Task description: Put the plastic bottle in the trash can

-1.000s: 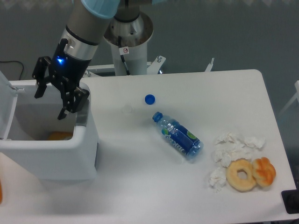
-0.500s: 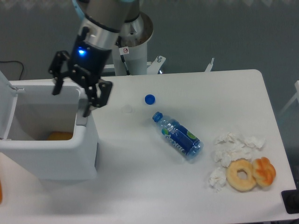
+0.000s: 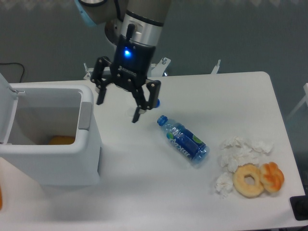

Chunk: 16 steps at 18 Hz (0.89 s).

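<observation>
The clear bottle with the dark green label does not show in this view. The white trash can [image 3: 85, 139] stands at the left with its lid [image 3: 6, 108] up, and an orange thing [image 3: 61, 140] lies at its bottom. My gripper [image 3: 118, 110] is open and empty. It hangs over the table just right of the can and up-left of a blue-labelled, blue-capped bottle [image 3: 183, 141] that lies on its side mid-table.
A loose blue cap [image 3: 156, 102] lies partly behind the gripper. Crumpled white tissues [image 3: 239, 153], a ring doughnut [image 3: 249, 180] and an orange pastry [image 3: 272, 176] lie at the front right. The robot's base column [image 3: 137, 57] stands behind the table.
The gripper has moved right, from above the trash can's opening to above the table beside it. It stayed open and empty. Nothing else moved.
</observation>
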Each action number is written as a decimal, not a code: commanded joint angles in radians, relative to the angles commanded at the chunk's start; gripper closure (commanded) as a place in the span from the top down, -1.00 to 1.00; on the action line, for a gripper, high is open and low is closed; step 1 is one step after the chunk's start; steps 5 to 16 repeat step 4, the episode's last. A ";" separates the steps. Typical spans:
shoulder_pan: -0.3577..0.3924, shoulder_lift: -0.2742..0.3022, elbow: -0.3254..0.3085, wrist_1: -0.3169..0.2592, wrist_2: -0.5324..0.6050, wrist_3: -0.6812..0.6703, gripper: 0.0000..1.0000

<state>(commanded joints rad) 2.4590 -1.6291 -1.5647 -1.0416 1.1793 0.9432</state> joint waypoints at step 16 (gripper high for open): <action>-0.005 0.002 -0.005 0.000 0.069 0.012 1.00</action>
